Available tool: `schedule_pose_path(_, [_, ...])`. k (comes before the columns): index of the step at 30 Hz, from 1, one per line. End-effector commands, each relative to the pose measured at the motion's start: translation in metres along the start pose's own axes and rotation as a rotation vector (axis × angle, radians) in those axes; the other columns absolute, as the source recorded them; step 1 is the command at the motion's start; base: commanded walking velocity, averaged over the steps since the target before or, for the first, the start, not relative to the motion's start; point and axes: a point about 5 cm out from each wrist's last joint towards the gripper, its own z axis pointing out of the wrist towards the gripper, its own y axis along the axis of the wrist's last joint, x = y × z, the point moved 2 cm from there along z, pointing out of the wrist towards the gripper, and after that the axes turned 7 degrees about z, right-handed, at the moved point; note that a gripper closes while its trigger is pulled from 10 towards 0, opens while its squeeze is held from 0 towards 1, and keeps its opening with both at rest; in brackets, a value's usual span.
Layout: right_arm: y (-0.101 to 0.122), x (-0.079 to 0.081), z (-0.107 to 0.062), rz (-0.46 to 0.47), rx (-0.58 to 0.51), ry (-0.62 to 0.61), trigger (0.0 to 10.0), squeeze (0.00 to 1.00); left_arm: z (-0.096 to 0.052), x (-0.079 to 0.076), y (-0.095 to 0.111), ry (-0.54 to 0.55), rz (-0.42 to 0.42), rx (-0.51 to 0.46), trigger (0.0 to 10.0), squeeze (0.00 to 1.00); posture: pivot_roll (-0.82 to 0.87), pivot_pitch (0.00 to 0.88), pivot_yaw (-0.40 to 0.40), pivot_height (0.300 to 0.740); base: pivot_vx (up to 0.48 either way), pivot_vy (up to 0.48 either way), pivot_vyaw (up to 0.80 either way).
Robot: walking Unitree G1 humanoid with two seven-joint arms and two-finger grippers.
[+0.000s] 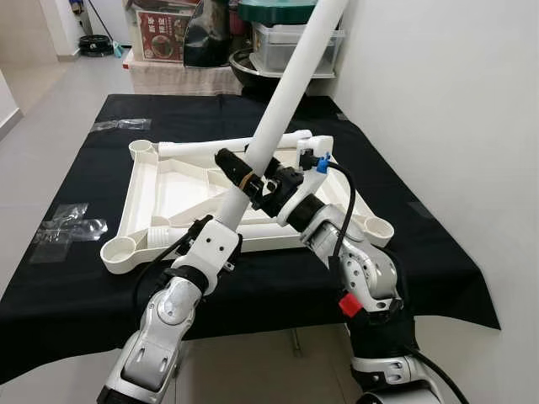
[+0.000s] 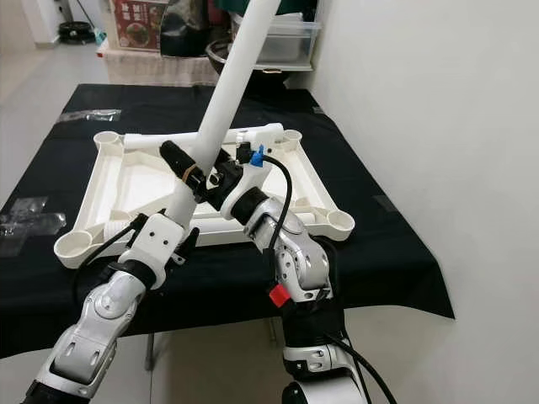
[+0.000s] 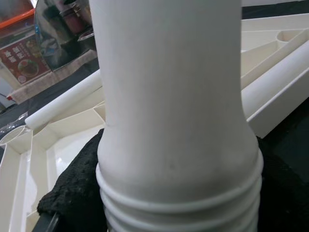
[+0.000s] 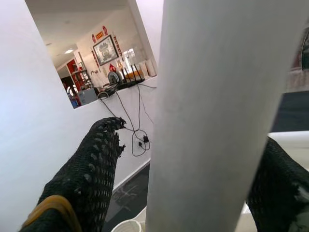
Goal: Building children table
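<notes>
**Inspector:** Report the leg's orientation.

**Operator:** I see the white table leg (image 1: pixel 286 101) tilted, its long axis running from low near the front edge of the upturned white tabletop (image 1: pixel 160 198) up and away toward the storage boxes (image 1: pixel 295 42) behind the black-draped table (image 1: pixel 76 278). Its ribbed, threaded end points down, at the left gripper.

**Inspector:** Arm poses and grip?

**Operator:** Both arms are raised and bent over the tabletop's front edge. My left gripper (image 1: pixel 221 225) is clamped around the leg's lower end; the left wrist view shows black padding (image 3: pixel 77 188) pressed to the ribs. My right gripper (image 1: pixel 242 174) reaches in from the right, its black fingers (image 4: pixel 91 164) open around the leg higher up, one on each side.

**Inspector:** Other parts, any writing?

**Operator:** A second white leg (image 1: pixel 227 148) lies along the tabletop's far edge. A red box (image 1: pixel 164 34) beyond the tabletop carries print I cannot read.
</notes>
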Motion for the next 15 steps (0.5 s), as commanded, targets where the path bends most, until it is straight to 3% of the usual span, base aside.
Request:
schedule_pose_path(1, [-0.005, -0.002, -0.002, 0.033, 0.020, -0.003, 10.0, 0.00, -0.002, -0.003, 0.002, -0.019, 0.045, -0.030, 10.0, 0.00, 0.05, 0.000, -0.077, 0.740, 0.000, 0.000, 0.00])
schedule_pose_path(15, [-0.006, -0.009, -0.003, 0.070, 0.044, -0.020, 10.0, 0.00, -0.013, -0.016, -0.003, -0.096, 0.111, -0.045, 10.0, 0.00, 0.05, 0.000, -0.079, 0.740, 0.000, 0.000, 0.00])
